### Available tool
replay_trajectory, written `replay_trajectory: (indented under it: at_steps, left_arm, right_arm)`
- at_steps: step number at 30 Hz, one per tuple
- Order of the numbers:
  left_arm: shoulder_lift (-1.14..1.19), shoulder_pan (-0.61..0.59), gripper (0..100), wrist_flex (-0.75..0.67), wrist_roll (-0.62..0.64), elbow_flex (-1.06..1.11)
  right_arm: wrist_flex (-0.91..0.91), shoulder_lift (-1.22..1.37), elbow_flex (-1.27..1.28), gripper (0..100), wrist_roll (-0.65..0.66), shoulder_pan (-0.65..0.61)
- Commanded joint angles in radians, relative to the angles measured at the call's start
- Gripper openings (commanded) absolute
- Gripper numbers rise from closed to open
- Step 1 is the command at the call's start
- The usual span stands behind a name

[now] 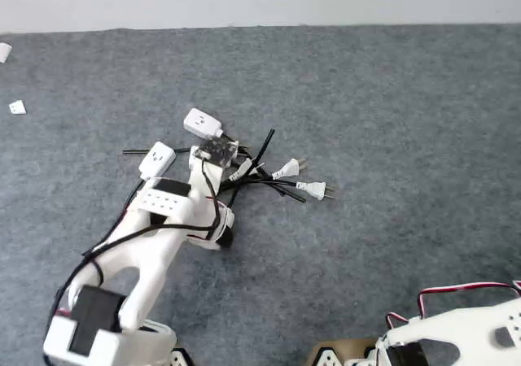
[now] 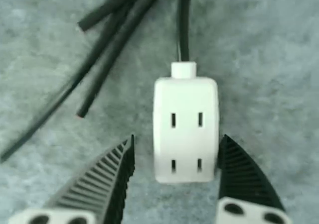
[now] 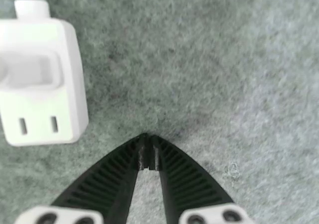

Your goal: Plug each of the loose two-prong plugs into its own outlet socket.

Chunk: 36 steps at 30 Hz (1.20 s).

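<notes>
Left wrist view, centre frame: my left claw (image 2: 178, 140) stands wide astride a white outlet socket (image 2: 185, 129) on the grey surface (image 2: 269, 59), my right claw (image 3: 148, 149) pinched closed beside a second socket (image 3: 42, 79).

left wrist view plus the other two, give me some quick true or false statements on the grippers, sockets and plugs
1. The left gripper is open, with a white outlet socket between its fingers. True.
2. A plug already sits in that socket. False: both pairs of slots are empty.
3. The right gripper holds a plug. False: it is shut on nothing, over the carpet.
4. In the high view, a loose plug lies unplugged on the carpet. True.
</notes>
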Motion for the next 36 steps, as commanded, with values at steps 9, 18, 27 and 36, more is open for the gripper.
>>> replay_trajectory:
  at_steps: [9,18,27,36]
  left_arm:
    - [0.018,0.104,2,0.006,-0.012,-0.061]
    - [0.018,0.095,1,0.002,0.404,-0.064]
    - [0.017,0.153,1,0.064,0.520,-0.065]
    - [-0.132,0.152,1,-0.164,0.575,0.110]
  right_arm:
    - [-0.025,0.047,0.002,0.9,0.011,-0.051]
    - [-0.041,0.054,0.002,0.9,0.011,-0.051]
    - [-0.045,0.054,0.002,0.9,0.011,-0.051]
    - [-0.042,0.054,0.002,0.9,0.011,-0.062]
